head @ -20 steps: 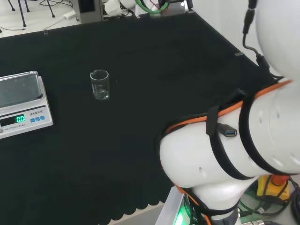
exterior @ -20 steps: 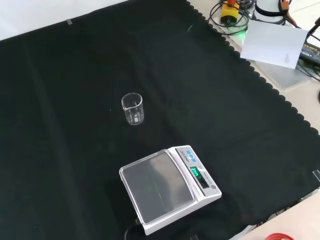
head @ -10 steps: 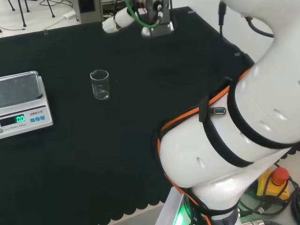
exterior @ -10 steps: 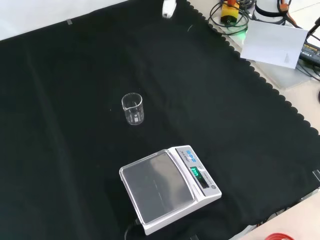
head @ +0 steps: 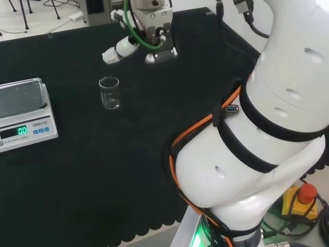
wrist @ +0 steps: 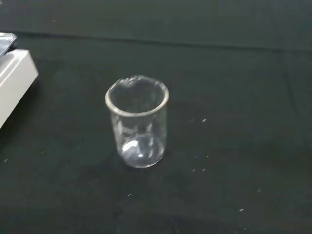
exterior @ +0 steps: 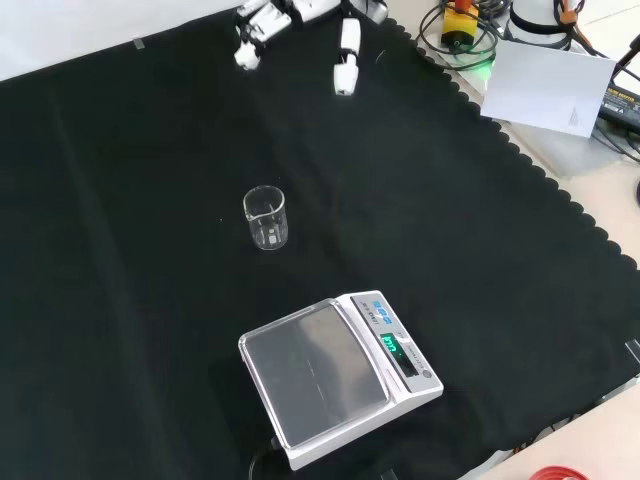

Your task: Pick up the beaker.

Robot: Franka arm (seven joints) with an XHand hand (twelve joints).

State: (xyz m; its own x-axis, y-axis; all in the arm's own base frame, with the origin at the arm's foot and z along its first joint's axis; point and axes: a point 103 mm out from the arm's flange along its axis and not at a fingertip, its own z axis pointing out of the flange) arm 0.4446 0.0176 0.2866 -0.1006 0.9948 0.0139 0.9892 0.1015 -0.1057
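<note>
A small clear glass beaker (head: pixel 109 93) stands upright on the black cloth, with nothing visible inside it. In the front view the beaker (exterior: pixel 266 218) is near the middle of the cloth. The wrist view shows the beaker (wrist: pixel 138 122) close up, with its spout on the rim. In the head view the hand (head: pixel 119 50) hovers to the right of the beaker and beyond it, apart from it. Its fingers are straight and spread, and it holds nothing. In the front view the hand (exterior: pixel 346 50) enters at the top edge, well above the beaker.
A white digital scale (head: pixel 23 116) with a lit display sits left of the beaker in the head view; in the front view the scale (exterior: pixel 335 375) is nearer than the beaker. Its corner (wrist: pixel 12 78) appears in the wrist view. Cables and papers (exterior: pixel 550 80) lie beyond the cloth's scalloped edge.
The hand has come into both views and moved down toward the beaker. The arm's white links have swung to the left in the head view. The beaker and scale have not moved.
</note>
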